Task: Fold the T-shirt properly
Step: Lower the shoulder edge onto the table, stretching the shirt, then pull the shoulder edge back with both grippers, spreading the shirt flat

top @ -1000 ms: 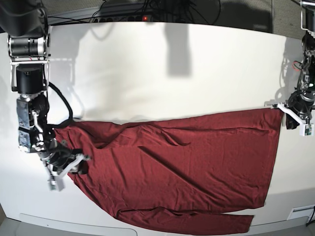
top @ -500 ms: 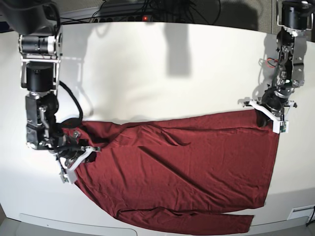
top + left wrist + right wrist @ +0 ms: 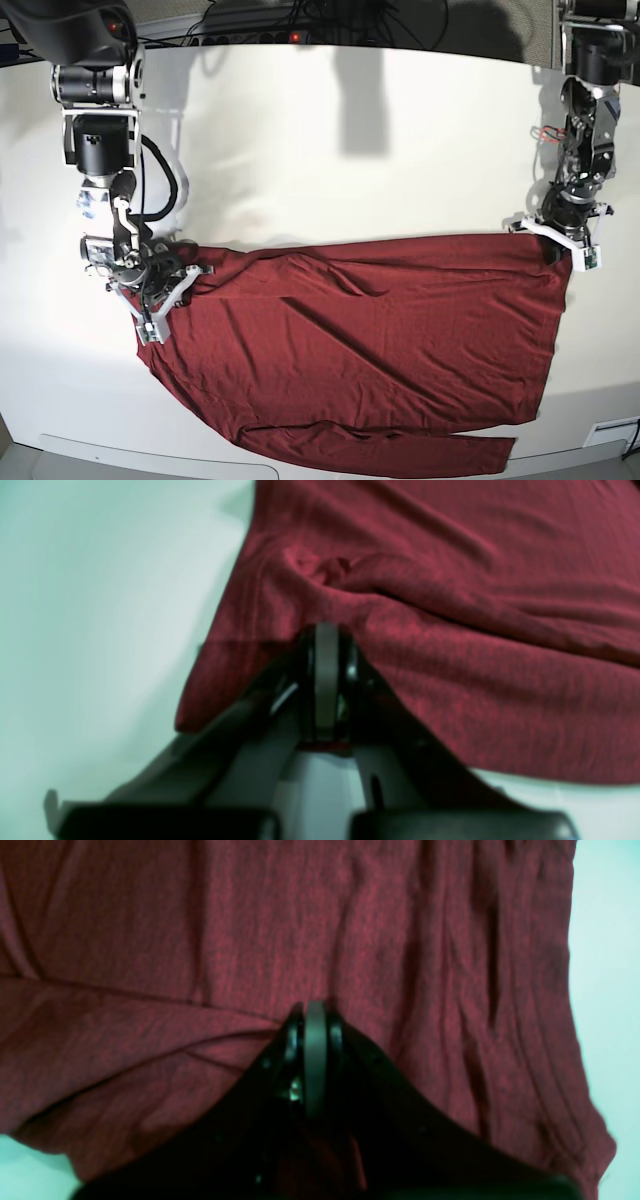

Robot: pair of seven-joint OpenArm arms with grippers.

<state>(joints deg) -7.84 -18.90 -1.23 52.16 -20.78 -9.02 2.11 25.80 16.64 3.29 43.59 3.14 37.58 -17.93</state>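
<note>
While the left wrist view was blurry, it showed the left claw (image 3: 326, 680) clenched, jaws pressed together on the edge of the T-shirt (image 3: 450, 630). Maroon fabric bunched into a small pucker just past the claw tips, with ridges running off to the right. White table (image 3: 100, 605) lay bare to the left of the cloth edge and showed again below the hem at lower right.

Right wrist view: right claw (image 3: 315, 1050) was clenched too, jaws together and grasping the T-shirt (image 3: 250, 940). A crease ran from the left straight to the claw tips. Cloth filled nearly the whole frame; table (image 3: 610, 940) showed only as a strip at the right and a sliver at lower left.

Base view: T-shirt (image 3: 380, 340) lay spread flat and wrinkled across the near half of the table (image 3: 330, 150), long edge running side to side, a sleeve lying along the front table edge. Right claw (image 3: 160, 290) sat on the shirt's upper corner at this view's left. Left claw (image 3: 565, 243) sat on the upper corner at this view's right. Both arms reached down from the far corners. Cables (image 3: 300, 25) ran along the back edge of the table.
</note>
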